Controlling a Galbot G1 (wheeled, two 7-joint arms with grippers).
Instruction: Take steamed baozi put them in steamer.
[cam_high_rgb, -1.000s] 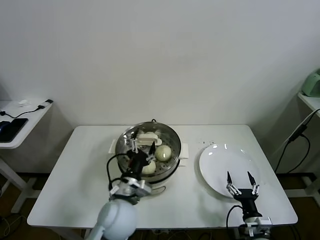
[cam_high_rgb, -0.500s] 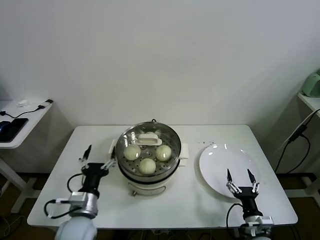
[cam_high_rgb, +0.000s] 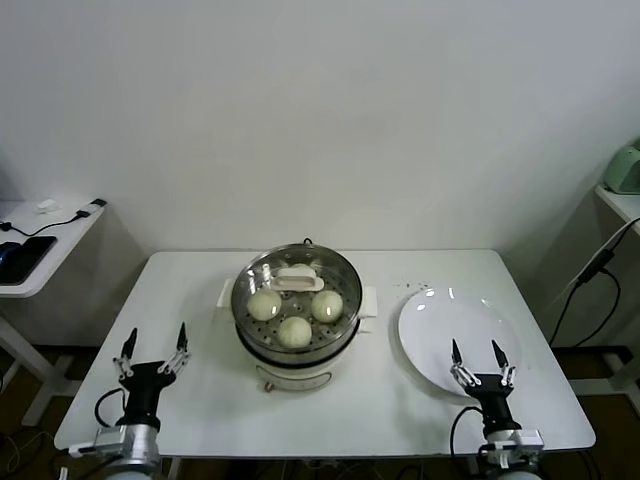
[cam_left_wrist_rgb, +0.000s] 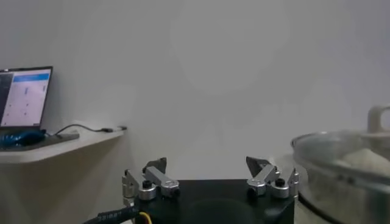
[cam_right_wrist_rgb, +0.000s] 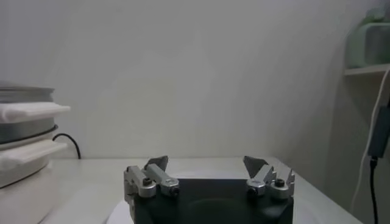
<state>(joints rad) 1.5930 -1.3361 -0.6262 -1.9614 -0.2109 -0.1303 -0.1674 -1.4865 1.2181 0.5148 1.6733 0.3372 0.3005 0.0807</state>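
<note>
- Nearest, the left tool (cam_high_rgb: 152, 343) hovers over the front left corner of the desk (cam_high_rgb: 190, 280), jaws spread wide and holding nothing, well apart from the steamer.
- The right tool (cam_high_rgb: 477, 357) sits at the front right, equally released and empty, poised over the near edge of the white plate (cam_high_rgb: 440, 320).
- That plate carries nothing at all, which suggests its load has gone across.
- In the middle of the desk stands the steamer (cam_high_rgb: 297, 300), lid on, with three steamed baozi (cam_high_rgb: 294, 331) plainly lying on its perforated tray: one toward the front, two behind it side by side.
- Behind those a white shape rests near the far rim; whether it is a fourth bun I cannot tell.
- No bun shows anywhere else on the desk, so the transfer looks finished, or nearly so.
- With both arms idle at the front edge, nothing seems left to pick up.
</note>
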